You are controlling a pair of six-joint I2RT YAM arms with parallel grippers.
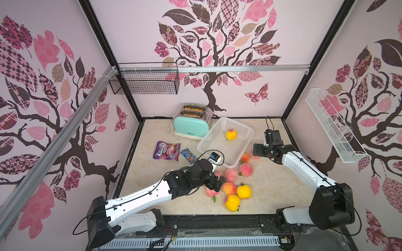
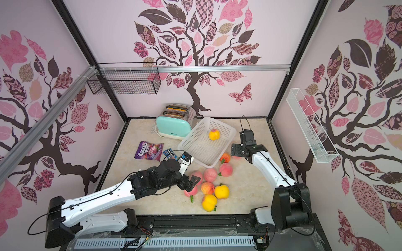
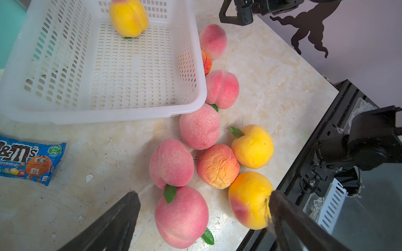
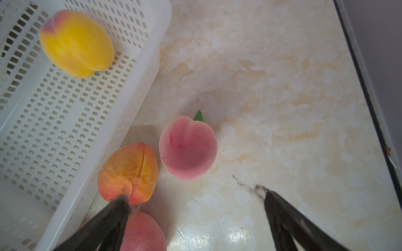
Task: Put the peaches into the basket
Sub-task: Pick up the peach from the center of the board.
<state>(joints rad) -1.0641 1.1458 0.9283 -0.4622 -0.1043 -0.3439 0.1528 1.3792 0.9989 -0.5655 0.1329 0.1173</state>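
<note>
The white basket lies tilted beside the toaster and holds one yellow peach. Several peaches lie on the table in front of it, pink, yellow and orange-red. My left gripper is open and hovers over a pink peach at the near end of the group, with a yellow peach on the table below. My right gripper is open beside the basket's wall, above bare table. A pink peach and an orange-red peach lie just ahead of it.
A mint toaster stands at the back. A purple candy bag and a blue M&M's packet lie left of the basket. A black wire basket and a white wire shelf hang on the walls.
</note>
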